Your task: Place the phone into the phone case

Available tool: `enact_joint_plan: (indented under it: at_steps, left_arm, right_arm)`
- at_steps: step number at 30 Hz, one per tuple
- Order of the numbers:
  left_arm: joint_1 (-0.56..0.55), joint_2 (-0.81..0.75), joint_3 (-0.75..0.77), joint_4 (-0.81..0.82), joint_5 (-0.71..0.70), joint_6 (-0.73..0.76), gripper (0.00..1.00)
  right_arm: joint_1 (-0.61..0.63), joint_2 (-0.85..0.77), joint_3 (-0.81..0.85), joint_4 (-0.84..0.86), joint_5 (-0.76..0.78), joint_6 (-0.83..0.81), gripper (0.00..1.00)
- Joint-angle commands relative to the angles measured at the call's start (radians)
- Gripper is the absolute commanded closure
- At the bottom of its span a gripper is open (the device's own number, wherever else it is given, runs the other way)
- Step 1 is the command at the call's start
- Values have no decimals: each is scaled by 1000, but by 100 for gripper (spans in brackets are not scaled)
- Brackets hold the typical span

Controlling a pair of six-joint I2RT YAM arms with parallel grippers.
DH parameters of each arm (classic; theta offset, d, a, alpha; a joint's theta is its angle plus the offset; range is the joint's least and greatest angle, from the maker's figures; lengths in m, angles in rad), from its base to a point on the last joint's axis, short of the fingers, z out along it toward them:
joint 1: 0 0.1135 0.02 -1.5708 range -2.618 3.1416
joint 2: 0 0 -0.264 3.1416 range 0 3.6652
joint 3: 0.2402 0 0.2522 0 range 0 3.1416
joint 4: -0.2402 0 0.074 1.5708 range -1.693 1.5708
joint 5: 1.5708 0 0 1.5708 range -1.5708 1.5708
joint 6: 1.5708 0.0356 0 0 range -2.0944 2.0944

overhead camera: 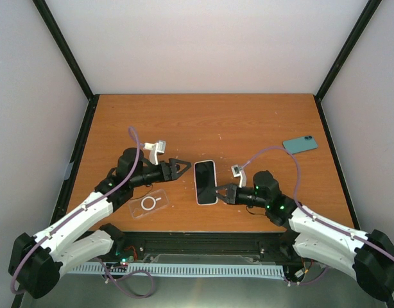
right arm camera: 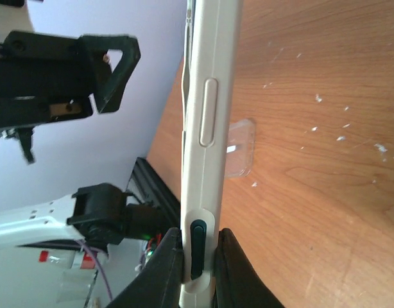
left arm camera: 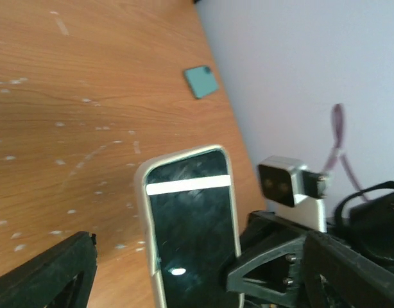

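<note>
I see left arm (overhead camera: 81, 215) and right arm (overhead camera: 325, 228): white shells, black joints, black bases. Purple cable (left arm camera: 338, 125) loops off each wrist. Green lights (overhead camera: 282, 206) on right arm. Black left gripper (overhead camera: 186, 168), right gripper (overhead camera: 217, 192): triangular frame fingers, silver screws (left arm camera: 288, 260) in right one. My wrist camera (left arm camera: 280, 183): white box, black face.

You are looking at a robotics lab test cell, not a home or a shop: a bare wooden tabletop (overhead camera: 203, 122) is boxed in by plain pale panels (overhead camera: 203, 38) set between black frame posts (overhead camera: 63, 48). The left arm (overhead camera: 81, 215) and right arm (overhead camera: 319, 224), white with black joints, are bolted at its near edge. A slotted metal rail (overhead camera: 203, 269) runs beside them, and purple cables (overhead camera: 137, 140) run loose along them.
</note>
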Motion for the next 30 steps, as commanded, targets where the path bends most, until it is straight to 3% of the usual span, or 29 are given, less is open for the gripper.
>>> enact_joint_plan:
  at_steps: [1, 3, 12, 22, 30]
  left_arm:
    - [1, -22, 55, -208, -168, 41, 9]
    - [1, -30, 50, -259, -231, 40, 1]
    - [35, -18, 29, -394, -407, -22, 0]
    - [127, -31, -65, -380, -394, -96, 1]
    - [256, -37, -112, -377, -327, -99, 0]
  right_arm:
    - [-5, 94, 120, 26, 71, -61, 97]
    - [-5, 180, 167, 17, 94, -80, 97]
    - [-63, 572, 435, 2, 69, -155, 97]
    - [-125, 941, 730, -26, 23, -183, 96]
    - [-164, 1091, 787, -5, 10, -126, 90]
